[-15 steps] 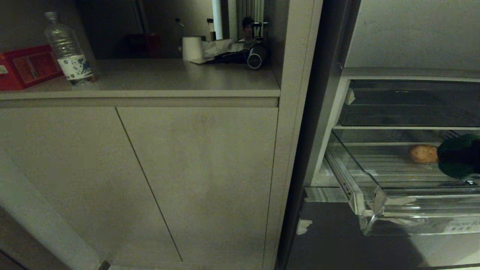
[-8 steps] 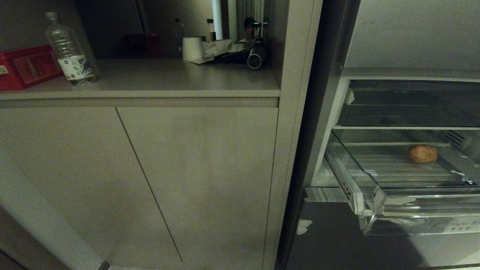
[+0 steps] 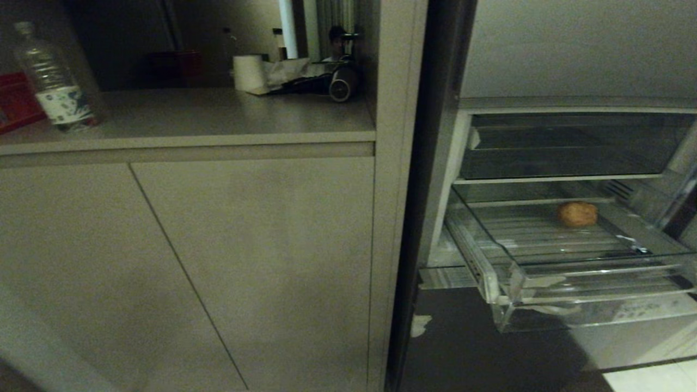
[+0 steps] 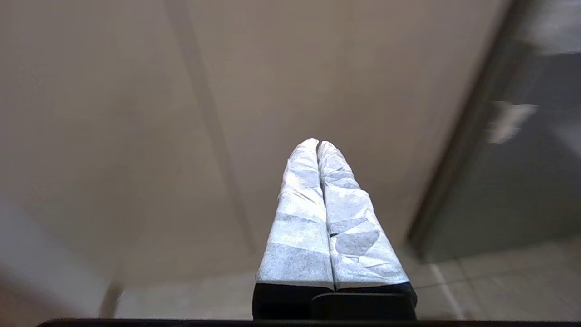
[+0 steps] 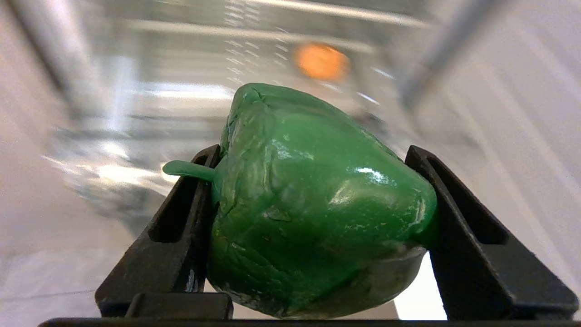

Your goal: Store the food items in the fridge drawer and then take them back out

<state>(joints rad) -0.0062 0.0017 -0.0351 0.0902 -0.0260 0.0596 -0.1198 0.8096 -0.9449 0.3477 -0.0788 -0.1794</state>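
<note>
The fridge drawer (image 3: 588, 272), a clear ridged bin, stands pulled out at the right of the head view. An orange-brown rounded food item (image 3: 576, 213) lies on its floor near the back, and shows blurred in the right wrist view (image 5: 321, 61). My right gripper (image 5: 313, 152) is outside the head view. It is shut on the glossy green pepper (image 5: 313, 200), stem sideways, held back from the drawer. My left gripper (image 4: 317, 144) is shut and empty, parked low before the cabinet doors.
Beige cabinet doors (image 3: 245, 261) fill the left, under a counter (image 3: 218, 117) with a water bottle (image 3: 54, 76), a paper roll (image 3: 248, 72) and a dark appliance (image 3: 340, 87). A second clear bin (image 3: 566, 147) sits above the drawer. Pale floor tiles (image 3: 653, 378) show at the lower right.
The green pepper, seen one second ago at the drawer's right side, has left the head view. The whole picture has since shifted left, so the camera has moved. The orange-brown item stays put.
</note>
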